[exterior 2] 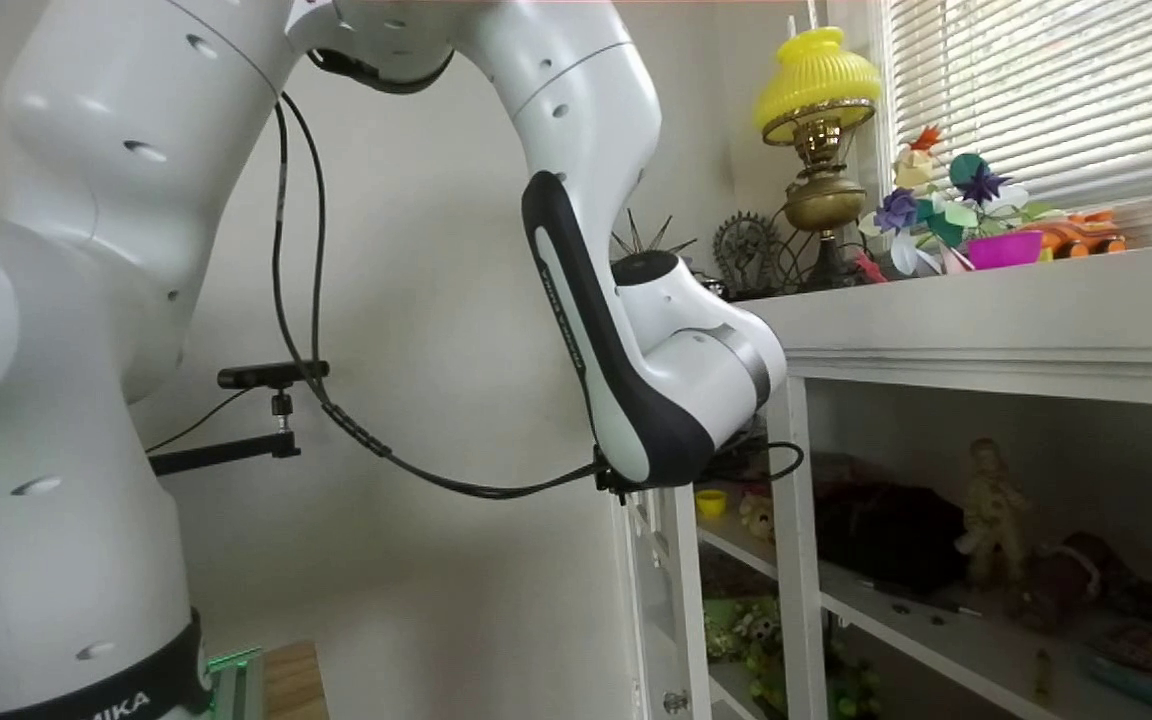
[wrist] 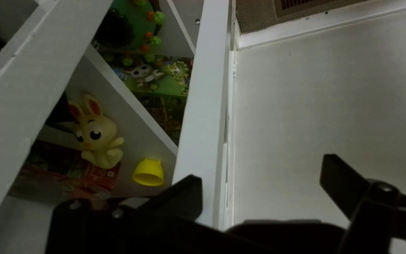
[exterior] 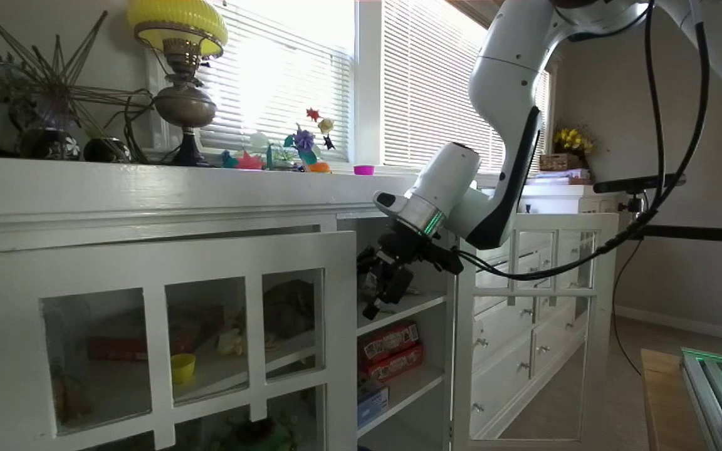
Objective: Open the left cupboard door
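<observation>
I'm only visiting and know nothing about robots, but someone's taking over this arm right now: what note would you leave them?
Gripper: open, holding nothing. In the wrist view one finger overlaps the free edge of the left cupboard door; whether they touch, I can't tell.
Where: the door is at the left in an exterior view.
Done: it already stands partly open.
Left: swing it wider; pushing outward on its inner side would probably work.
</observation>
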### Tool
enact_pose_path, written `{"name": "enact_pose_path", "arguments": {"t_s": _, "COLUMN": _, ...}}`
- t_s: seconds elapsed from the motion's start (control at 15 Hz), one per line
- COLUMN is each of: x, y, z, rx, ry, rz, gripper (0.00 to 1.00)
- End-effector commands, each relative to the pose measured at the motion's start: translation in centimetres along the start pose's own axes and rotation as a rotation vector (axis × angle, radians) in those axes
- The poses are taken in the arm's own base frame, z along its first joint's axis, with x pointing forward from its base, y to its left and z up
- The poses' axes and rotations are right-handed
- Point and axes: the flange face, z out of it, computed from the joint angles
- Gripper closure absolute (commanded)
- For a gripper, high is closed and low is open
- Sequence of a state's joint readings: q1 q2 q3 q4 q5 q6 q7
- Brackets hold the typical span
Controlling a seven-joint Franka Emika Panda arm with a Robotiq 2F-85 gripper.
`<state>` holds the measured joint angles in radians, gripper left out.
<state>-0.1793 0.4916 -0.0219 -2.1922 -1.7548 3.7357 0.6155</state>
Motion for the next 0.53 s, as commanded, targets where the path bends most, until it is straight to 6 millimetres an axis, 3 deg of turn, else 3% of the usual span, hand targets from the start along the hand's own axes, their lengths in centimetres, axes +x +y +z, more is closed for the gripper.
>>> {"name": "enact_pose_path", "arguments": {"t_s": 0.0, "x": 0.9, "y": -1.8, "z": -0.8, "rx": 0.009, "ry": -0.01, "rz": -0.052, "gripper": 0.0}}
{"name": "enact_pose_path", "arguments": {"t_s": 0.47, "x": -1.1, "y": -0.9, "z": -2.3, "rx": -0.081, "ry": -0.143, "rz": -0.067, "gripper": 0.0}}
